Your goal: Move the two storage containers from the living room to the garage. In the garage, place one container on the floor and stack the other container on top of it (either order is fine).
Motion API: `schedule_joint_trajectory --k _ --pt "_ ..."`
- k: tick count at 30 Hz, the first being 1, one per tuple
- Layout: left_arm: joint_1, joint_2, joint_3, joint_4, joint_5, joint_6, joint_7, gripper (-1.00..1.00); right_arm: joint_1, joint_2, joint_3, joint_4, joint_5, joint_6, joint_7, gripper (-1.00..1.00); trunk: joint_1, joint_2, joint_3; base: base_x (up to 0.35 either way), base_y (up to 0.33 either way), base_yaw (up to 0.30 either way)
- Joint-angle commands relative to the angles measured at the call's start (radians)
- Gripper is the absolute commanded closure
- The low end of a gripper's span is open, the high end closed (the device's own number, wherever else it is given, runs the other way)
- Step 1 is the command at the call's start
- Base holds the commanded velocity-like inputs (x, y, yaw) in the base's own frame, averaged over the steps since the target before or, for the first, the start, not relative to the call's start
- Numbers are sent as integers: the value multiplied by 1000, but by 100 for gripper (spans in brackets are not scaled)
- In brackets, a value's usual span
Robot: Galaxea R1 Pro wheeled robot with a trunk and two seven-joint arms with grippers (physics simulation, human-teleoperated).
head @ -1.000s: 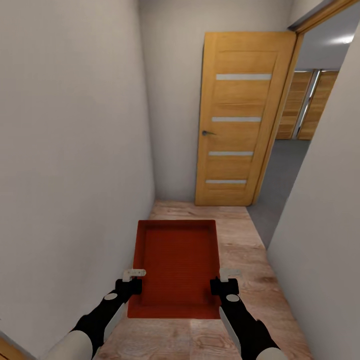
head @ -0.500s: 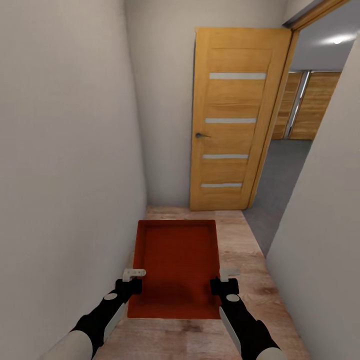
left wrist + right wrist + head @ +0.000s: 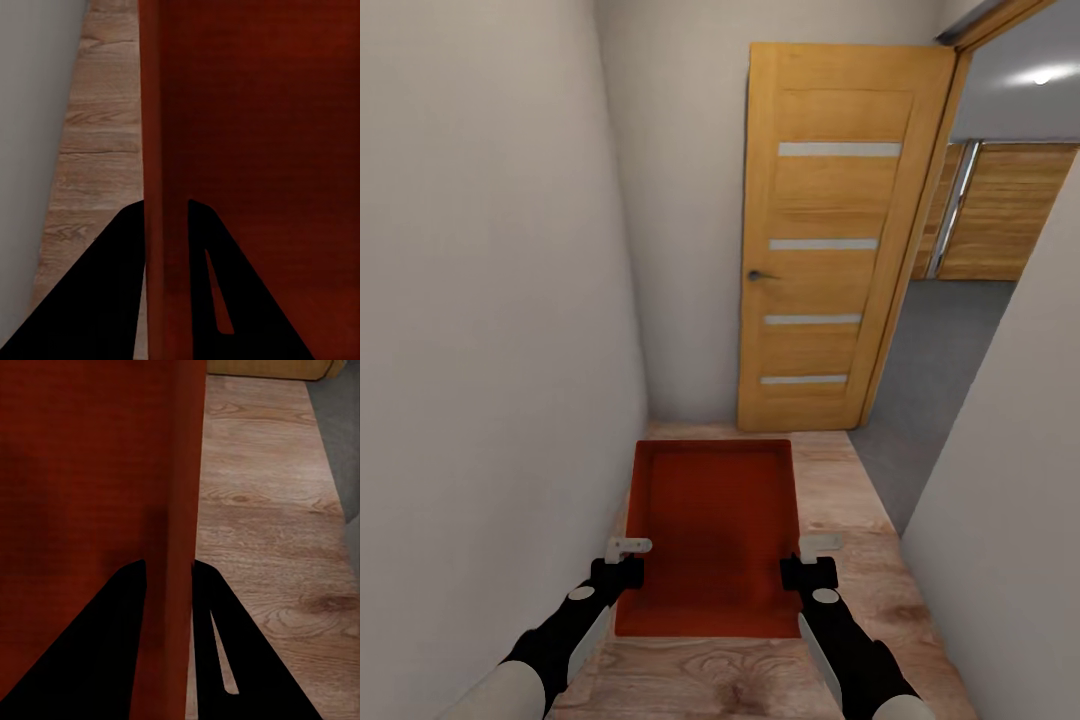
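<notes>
An orange-red storage container [image 3: 710, 520] hangs in front of me above the light wood-plank floor, held level by both arms. My left gripper [image 3: 628, 548] is shut on its left wall and my right gripper [image 3: 818, 545] is shut on its right wall. In the left wrist view the dark fingers of the left gripper [image 3: 166, 206] straddle the container's wall [image 3: 165, 112]. The right wrist view has the right gripper [image 3: 171, 566] clamping the opposite wall [image 3: 184, 472] the same way. Through the doorway ahead on the right lies the garage's grey floor [image 3: 950, 350].
I stand in a narrow corridor, a white wall [image 3: 490, 300] close on the left and another wall [image 3: 1010, 520] close on the right. An open wooden door [image 3: 830, 240] stands ahead against the end wall. Wooden panel doors [image 3: 1000, 215] show deep in the garage.
The whole view has shifted: the door and doorway look nearer and more of the garage shows. Both grippers keep the same hold on the container.
</notes>
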Motion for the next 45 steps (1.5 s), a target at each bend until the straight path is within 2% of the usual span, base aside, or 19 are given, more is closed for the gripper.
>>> schedule_joint_trajectory --k 1,20,27,33,45 --pt "0 -1 -37 4 15 -1 -8 100 0 24 54 -22 14 -4 2 100 1 -1 -1 336 0 -110" --pt "0 -1 -37 4 15 -1 -7 100 0 24 54 -22 14 -4 2 100 1 -1 7 336 0 -236" --pt "0 -1 -37 4 15 -1 -8 100 0 24 54 -22 15 -4 1 100 1 -1 8 336 8 -94" --pt "0 -1 -37 4 15 -1 -8 100 0 24 54 -22 15 -4 2 100 1 -1 9 336 79 -84" --pt "0 -1 -37 4 15 -1 -7 100 0 24 54 -22 13 -4 2 100 1 -1 17 336 101 -244"
